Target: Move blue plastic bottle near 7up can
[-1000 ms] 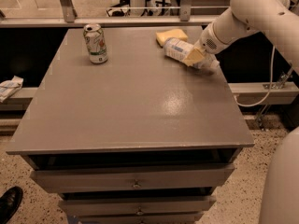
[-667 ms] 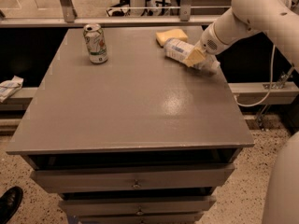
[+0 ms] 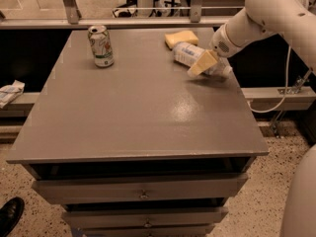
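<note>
A black shoe (image 3: 10, 216) shows at the lower left on the speckled floor. The 7up can (image 3: 100, 46) stands upright near the far left corner of the grey table (image 3: 138, 117). Well to its right, a yellow sponge (image 3: 181, 37) lies at the far edge. Just in front of the sponge, the blue plastic bottle (image 3: 186, 53) lies on its side, well apart from the can. The gripper (image 3: 203, 65) sits right at the bottle, reaching in on the white arm (image 3: 256, 16) from the right. Whether it grips the bottle cannot be told.
</note>
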`<state>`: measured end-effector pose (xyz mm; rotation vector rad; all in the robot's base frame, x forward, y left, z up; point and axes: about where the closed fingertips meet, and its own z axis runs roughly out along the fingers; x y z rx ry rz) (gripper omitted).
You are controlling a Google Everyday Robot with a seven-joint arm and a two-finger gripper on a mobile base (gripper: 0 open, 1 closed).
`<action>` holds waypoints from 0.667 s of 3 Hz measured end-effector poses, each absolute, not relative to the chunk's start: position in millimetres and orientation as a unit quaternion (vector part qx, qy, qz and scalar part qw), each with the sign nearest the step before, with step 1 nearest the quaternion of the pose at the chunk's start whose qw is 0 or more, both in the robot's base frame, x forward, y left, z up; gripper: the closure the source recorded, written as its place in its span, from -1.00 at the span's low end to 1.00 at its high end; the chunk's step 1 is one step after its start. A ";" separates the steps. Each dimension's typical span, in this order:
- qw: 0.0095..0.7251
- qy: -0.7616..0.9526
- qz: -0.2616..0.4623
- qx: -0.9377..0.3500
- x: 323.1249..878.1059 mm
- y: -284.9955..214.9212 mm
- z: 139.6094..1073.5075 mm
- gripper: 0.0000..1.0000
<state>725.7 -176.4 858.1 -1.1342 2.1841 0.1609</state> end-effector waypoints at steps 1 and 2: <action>0.348 0.832 0.056 -0.429 725.1 -180.7 866.6 -1.00; 0.398 0.812 0.055 -0.423 706.4 -189.6 896.3 -1.00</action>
